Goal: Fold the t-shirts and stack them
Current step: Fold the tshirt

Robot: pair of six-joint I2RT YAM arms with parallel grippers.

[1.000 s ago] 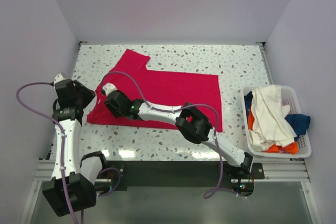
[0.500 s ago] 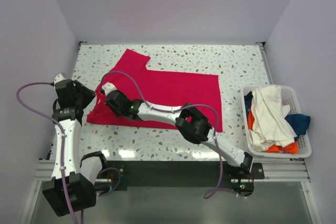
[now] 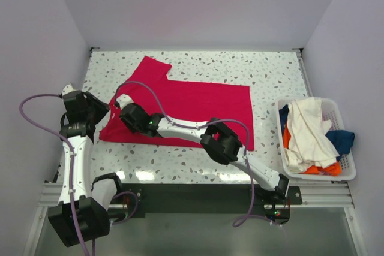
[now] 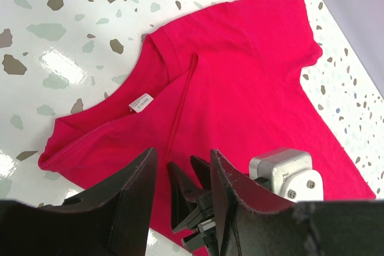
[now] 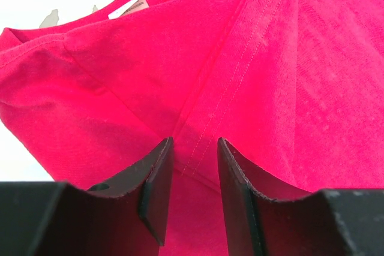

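Observation:
A crimson-red t-shirt (image 3: 198,109) lies spread on the speckled table, its collar end to the left with the white label (image 4: 141,103) showing. My right gripper (image 3: 119,107) reaches across to that left end. Its jaws (image 5: 194,142) stand open, tips down on the cloth either side of a stitched seam fold. My left gripper (image 3: 101,112) hovers at the shirt's left edge, open and holding nothing. Between its fingers, in the left wrist view, I see the right gripper (image 4: 183,163) on the red cloth (image 4: 252,70).
A white slatted basket (image 3: 318,178) stands at the table's right edge with a cream-white shirt (image 3: 309,130), a dark blue one (image 3: 343,139) and an orange one (image 3: 318,169) heaped inside. White walls close in the table on the left, back and right.

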